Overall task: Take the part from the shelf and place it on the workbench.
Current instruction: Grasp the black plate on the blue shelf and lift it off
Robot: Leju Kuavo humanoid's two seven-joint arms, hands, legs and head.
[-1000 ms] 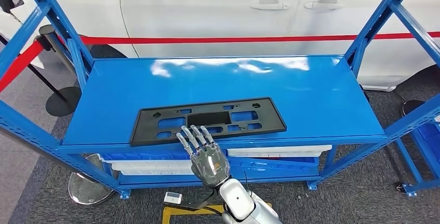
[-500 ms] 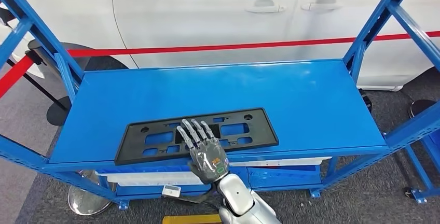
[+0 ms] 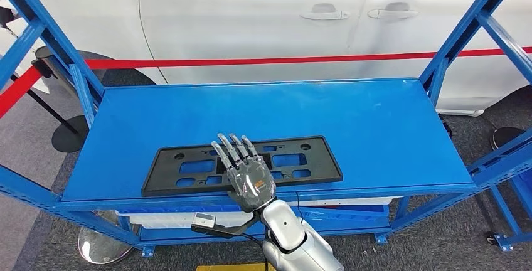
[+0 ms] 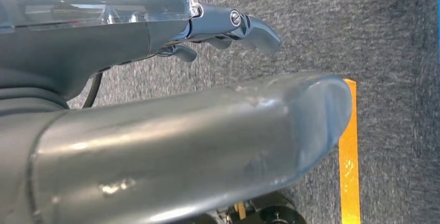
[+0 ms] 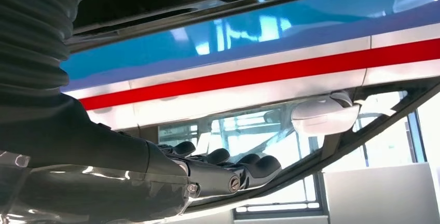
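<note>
Your right hand (image 3: 248,174) hovers, fingers spread, over the black plate frame (image 3: 188,169) on the blue shelf (image 3: 376,120). You're at the reach step. Next, I'd judge, close around its near edge.

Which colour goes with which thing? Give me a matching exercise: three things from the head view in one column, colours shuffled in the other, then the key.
Things:
1. flat part on the shelf top
2. shelf frame
3. barrier tape by the car

Colours:
A. red
B. black
C. blue

Pairs: 1-B, 2-C, 3-A
</note>
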